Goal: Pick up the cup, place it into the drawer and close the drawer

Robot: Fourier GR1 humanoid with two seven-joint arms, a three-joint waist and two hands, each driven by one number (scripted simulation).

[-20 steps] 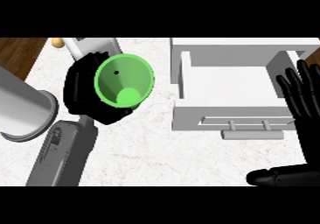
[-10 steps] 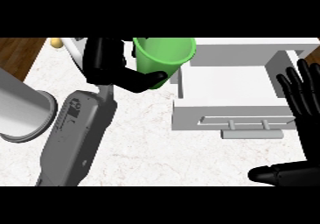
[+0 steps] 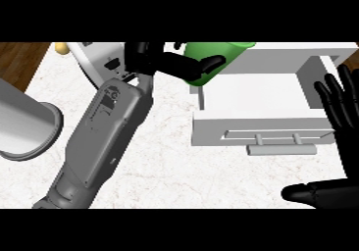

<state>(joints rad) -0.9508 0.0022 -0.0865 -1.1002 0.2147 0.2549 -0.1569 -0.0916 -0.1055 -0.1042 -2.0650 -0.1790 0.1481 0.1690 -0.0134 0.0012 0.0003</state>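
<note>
Count, head view: one green cup (image 3: 215,55), held up top by the left hand (image 3: 184,63). One white drawer (image 3: 269,115), pulled open, w/ one bar handle (image 3: 281,149) on its front. Two black hands in all: the left curled round the cup, the right hand (image 3: 346,105) open at the right edge, fingers up. One grey cylinder (image 3: 19,125) at left (what it is, can't tell). One marbled counter (image 3: 168,166) under everything. One small yellowish thing (image 3: 61,47) top left, too small to ID.
</note>
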